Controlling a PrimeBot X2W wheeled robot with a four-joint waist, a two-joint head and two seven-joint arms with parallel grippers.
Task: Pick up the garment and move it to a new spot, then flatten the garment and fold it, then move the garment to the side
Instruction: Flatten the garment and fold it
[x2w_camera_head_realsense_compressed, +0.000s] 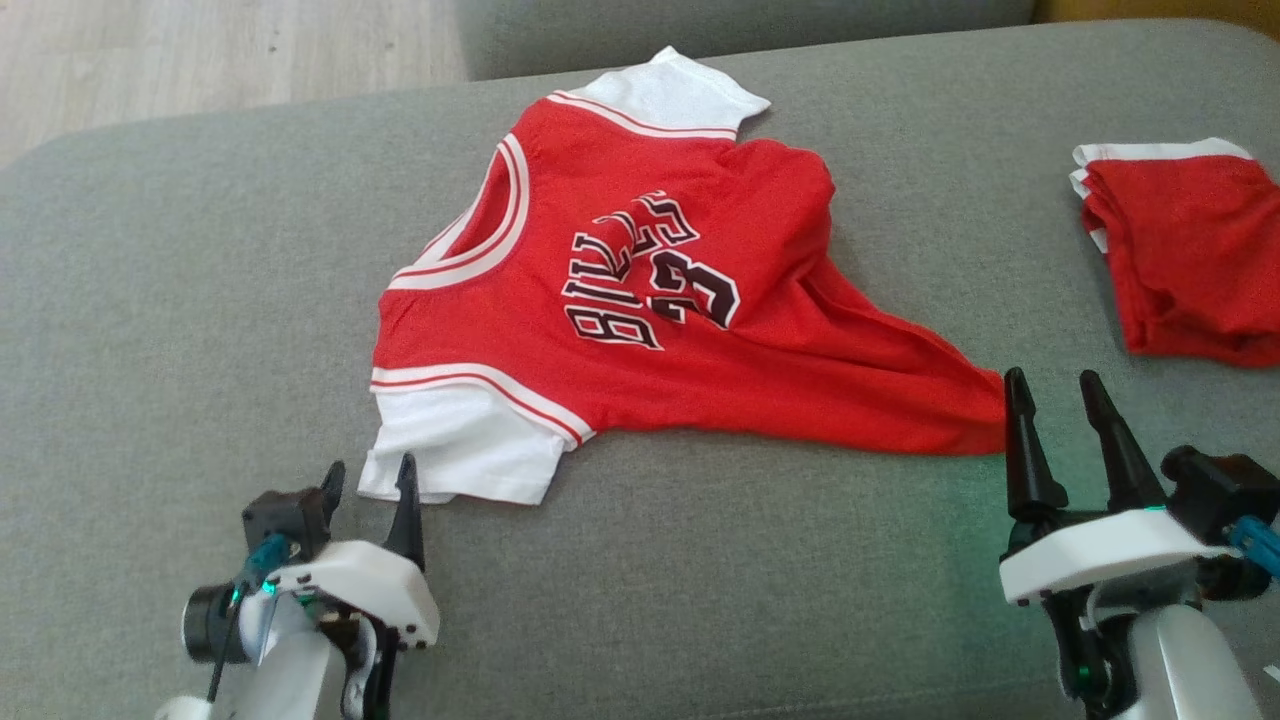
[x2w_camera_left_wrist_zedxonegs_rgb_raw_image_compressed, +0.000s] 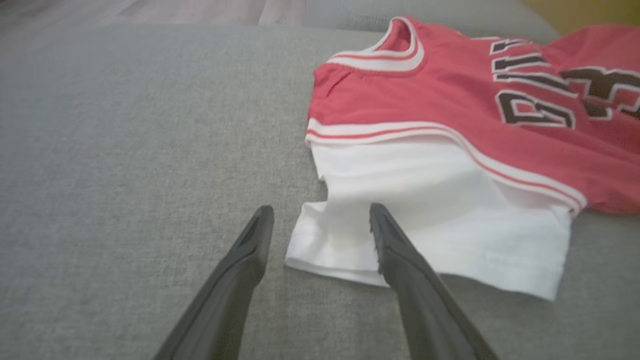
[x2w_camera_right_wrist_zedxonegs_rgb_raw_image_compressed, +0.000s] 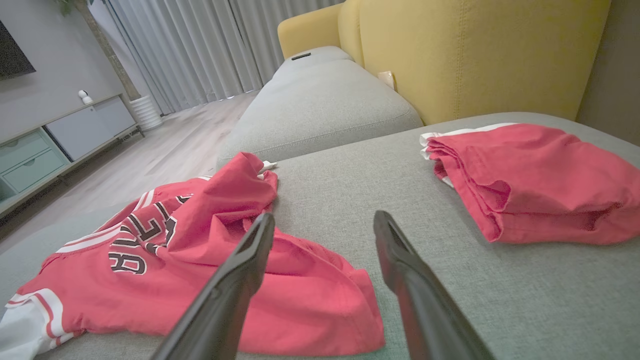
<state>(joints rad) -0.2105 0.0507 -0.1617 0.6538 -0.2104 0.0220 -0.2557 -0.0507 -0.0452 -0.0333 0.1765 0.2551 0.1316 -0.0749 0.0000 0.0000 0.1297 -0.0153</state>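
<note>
A red jersey-style garment (x2w_camera_head_realsense_compressed: 640, 290) with white sleeves and black lettering lies rumpled on the grey sofa cushion (x2w_camera_head_realsense_compressed: 180, 300). Its near white sleeve (x2w_camera_left_wrist_zedxonegs_rgb_raw_image_compressed: 425, 220) lies just ahead of my left gripper (x2w_camera_head_realsense_compressed: 368, 478), which stands open; in the left wrist view the gripper (x2w_camera_left_wrist_zedxonegs_rgb_raw_image_compressed: 321, 215) straddles the sleeve's corner, held above it with nothing grasped. My right gripper (x2w_camera_head_realsense_compressed: 1052, 385) is open beside the garment's red hem corner (x2w_camera_right_wrist_zedxonegs_rgb_raw_image_compressed: 320, 320). In the right wrist view that gripper (x2w_camera_right_wrist_zedxonegs_rgb_raw_image_compressed: 324, 220) points past the hem, gripping nothing.
A second red garment (x2w_camera_head_realsense_compressed: 1185, 250), folded, lies at the cushion's right side (x2w_camera_right_wrist_zedxonegs_rgb_raw_image_compressed: 540, 185). Behind are another grey cushion (x2w_camera_right_wrist_zedxonegs_rgb_raw_image_compressed: 320, 100), a yellow sofa back (x2w_camera_right_wrist_zedxonegs_rgb_raw_image_compressed: 475, 50), wooden floor (x2w_camera_head_realsense_compressed: 200, 50) and a low cabinet (x2w_camera_right_wrist_zedxonegs_rgb_raw_image_compressed: 50, 145).
</note>
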